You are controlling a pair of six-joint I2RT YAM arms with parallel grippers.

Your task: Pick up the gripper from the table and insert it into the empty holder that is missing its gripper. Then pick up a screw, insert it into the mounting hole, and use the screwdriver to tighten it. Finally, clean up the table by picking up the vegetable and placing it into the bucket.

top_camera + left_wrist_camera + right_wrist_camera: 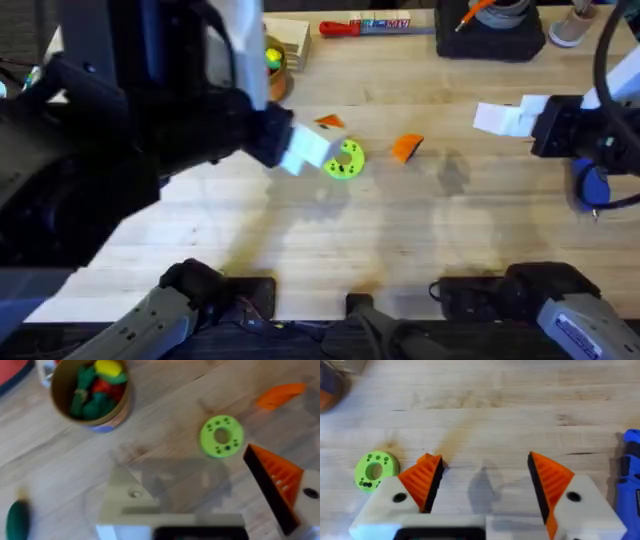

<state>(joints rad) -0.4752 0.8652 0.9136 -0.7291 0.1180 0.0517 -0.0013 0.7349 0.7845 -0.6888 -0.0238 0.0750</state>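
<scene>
- Right now your left gripper [210, 505] is spread, one white holder [125, 502] bare
- Your right gripper [485, 482] is spread too
- Loose orange gripper [406, 147] lies at three o'clock of the green disc [344, 160]

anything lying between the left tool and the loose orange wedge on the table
Yes. In the left wrist view the lime green disc lies on the table between the left tool and the loose orange wedge. Overhead, the disc sits right by that tool's white tip, the wedge just beyond it.
</scene>
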